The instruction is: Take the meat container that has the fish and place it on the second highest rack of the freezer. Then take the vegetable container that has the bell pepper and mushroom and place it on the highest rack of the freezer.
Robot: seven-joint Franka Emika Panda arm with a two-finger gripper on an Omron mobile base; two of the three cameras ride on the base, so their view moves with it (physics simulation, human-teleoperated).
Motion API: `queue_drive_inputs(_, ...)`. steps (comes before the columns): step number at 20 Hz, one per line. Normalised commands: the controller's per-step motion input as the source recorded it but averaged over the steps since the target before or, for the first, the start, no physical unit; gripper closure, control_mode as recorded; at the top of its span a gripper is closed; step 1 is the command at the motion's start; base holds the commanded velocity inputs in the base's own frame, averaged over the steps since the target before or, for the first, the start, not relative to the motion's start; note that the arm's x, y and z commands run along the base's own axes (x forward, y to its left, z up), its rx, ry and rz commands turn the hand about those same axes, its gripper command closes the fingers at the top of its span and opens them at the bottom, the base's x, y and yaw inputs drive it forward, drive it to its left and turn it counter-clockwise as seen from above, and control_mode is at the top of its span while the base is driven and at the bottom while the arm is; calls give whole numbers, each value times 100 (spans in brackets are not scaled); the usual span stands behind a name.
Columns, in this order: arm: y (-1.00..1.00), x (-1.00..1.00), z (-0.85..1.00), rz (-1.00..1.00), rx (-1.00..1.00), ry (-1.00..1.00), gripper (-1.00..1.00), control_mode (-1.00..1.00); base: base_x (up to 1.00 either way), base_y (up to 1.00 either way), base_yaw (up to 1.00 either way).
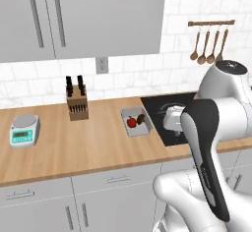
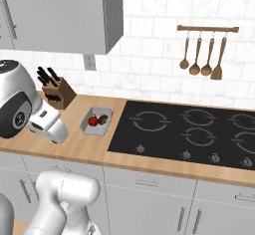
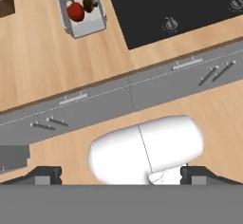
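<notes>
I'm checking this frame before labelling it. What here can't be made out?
- Gripper, hand view: fingertips cut by the bottom edge, grip state unclear.
- Mushroom, left base view: too small, a brown blob beside the bell pepper.
- Scale display: too small to read.

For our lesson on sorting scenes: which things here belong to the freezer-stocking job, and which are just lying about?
Belong to the job:
vegetable container
bell pepper
mushroom
gripper

Just lying about:
knife block
kitchen scale
hob
hanging wooden utensils
</notes>
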Motion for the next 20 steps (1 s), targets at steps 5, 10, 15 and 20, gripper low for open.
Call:
queue_drive_inputs(5,34,51,-18,-32,2,1,-100,-100,0,0,0)
queue_drive_inputs(10,25,100,-45,-43,0,2,-100,-100,0,0,0)
queue_drive_inputs(15,-8,100,-58,-25,4,16,-100,-100,0,0,0)
queue_drive_inputs(20,-43,99,-53,-9,11,12,-100,-100,0,0,0)
